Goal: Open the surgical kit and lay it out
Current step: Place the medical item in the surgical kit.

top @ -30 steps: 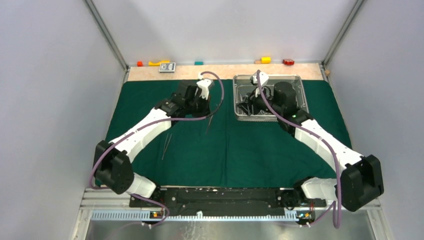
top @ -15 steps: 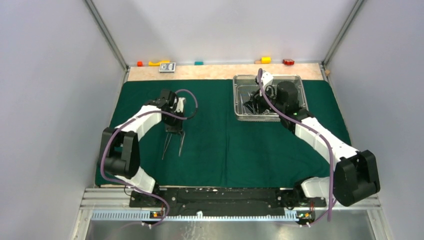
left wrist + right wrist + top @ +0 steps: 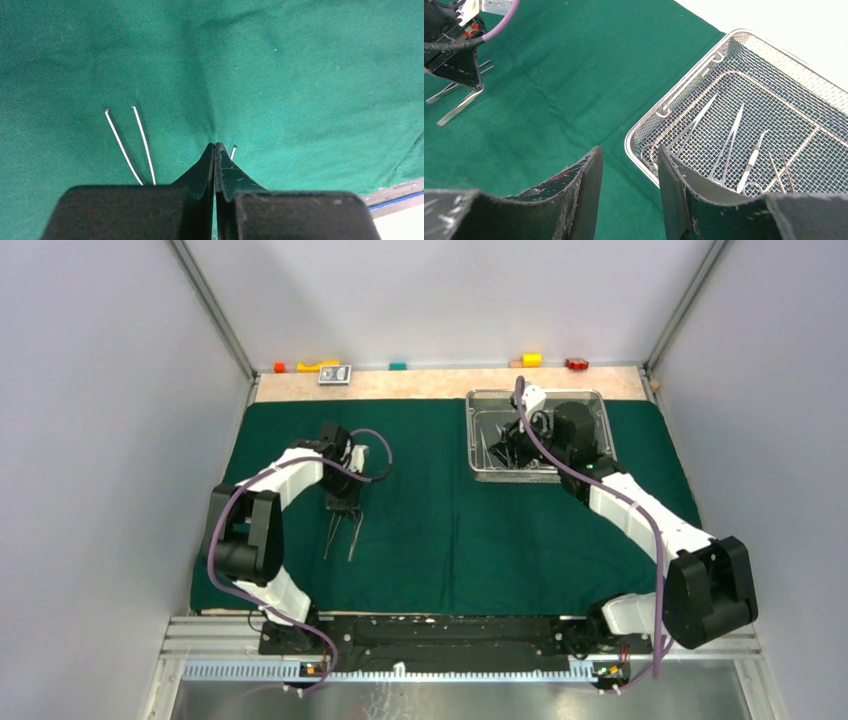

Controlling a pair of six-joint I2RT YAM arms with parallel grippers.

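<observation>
The dark green cloth (image 3: pixel 450 530) lies spread over the table. At its back right stands the wire-mesh tray (image 3: pixel 538 478) (image 3: pixel 644 150), with several steel instruments (image 3: pixel 729 145) in it. My right gripper (image 3: pixel 505 450) (image 3: pixel 629 155) hangs open over the tray's near-left corner with nothing between its fingers. My left gripper (image 3: pixel 345 505) (image 3: pixel 215 146) is low over the cloth's left part, shut on slim tweezers (image 3: pixel 353 535) whose tip (image 3: pixel 233 148) shows beside the fingers. A second pair of tweezers (image 3: pixel 330 535) (image 3: pixel 135 145) lies on the cloth just left of it.
Small coloured blocks (image 3: pixel 318 366) (image 3: pixel 531 359) and a grey device (image 3: pixel 335 374) sit on the bare wooden strip behind the cloth. Grey walls close in both sides. A metal rail (image 3: pixel 420 670) with the arm bases runs along the near edge.
My left arm swung from the middle of the cloth to the left, carrying the tweezers, and lowered them beside the first pair. My right gripper shifted slightly over the tray and narrowed a little.
</observation>
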